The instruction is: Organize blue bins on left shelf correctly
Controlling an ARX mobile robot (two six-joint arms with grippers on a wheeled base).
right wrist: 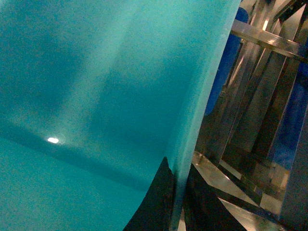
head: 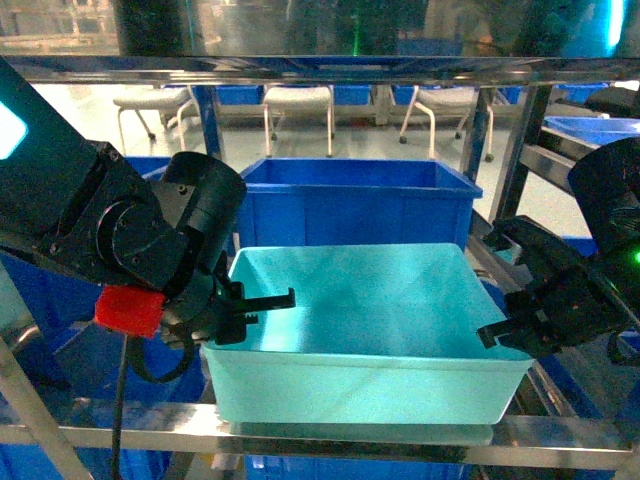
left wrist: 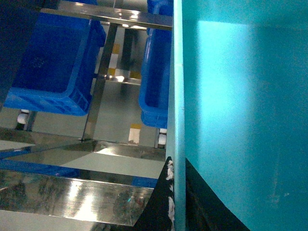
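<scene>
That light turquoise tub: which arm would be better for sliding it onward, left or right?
Neither alone, probably. The left gripper clamps the turquoise tub's left wall and the right gripper its right wall; each wrist view shows fingers either side of the rim. A two-armed push toward the dark blue bin looks likeliest.

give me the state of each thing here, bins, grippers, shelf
turquoise bin: upright, empty, on the front of the shelf level, gripped on both side walls
left gripper: shut on the turquoise bin's left wall, a finger each side
right gripper: shut on the turquoise bin's right wall
dark blue bin: upright, behind the turquoise bin
shelf front rail: under the turquoise bin's front edge
</scene>
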